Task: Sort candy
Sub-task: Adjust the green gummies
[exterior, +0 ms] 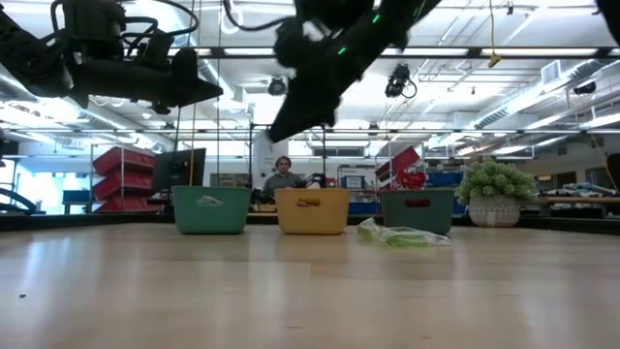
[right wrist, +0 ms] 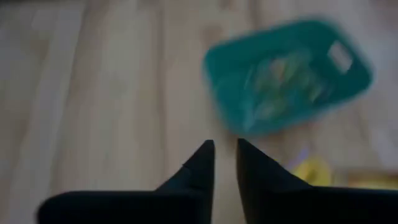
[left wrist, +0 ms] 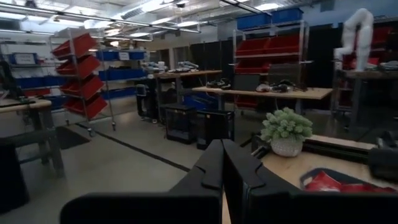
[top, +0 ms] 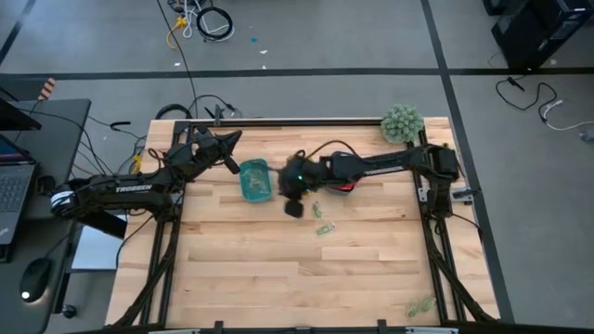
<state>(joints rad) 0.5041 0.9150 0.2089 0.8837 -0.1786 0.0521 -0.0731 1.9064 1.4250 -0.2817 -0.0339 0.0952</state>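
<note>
Pale green candy pieces (top: 322, 227) lie on the wood near the table's middle; in the low view they show as a clear packet of green pieces (exterior: 402, 235). More green pieces (top: 420, 304) lie near the near right corner. Red packets (top: 340, 187) show beside my right arm and in the left wrist view (left wrist: 339, 185). My right gripper (top: 292, 209) (right wrist: 225, 149) hangs in the air (exterior: 291, 116) beside the teal tray (top: 253, 179) (right wrist: 286, 74), fingers open by a narrow gap with nothing between them. My left gripper (top: 227, 144) (left wrist: 222, 165) is raised over the far left, shut and empty.
Three trays stand in a row in the low view: teal (exterior: 211, 208), yellow (exterior: 312, 210) and dark blue-green (exterior: 417, 210). My right arm hides much of them from above. The fuzzy green plant (top: 402, 122) (exterior: 494, 194) sits at the far right corner. Bare wood fills the near half.
</note>
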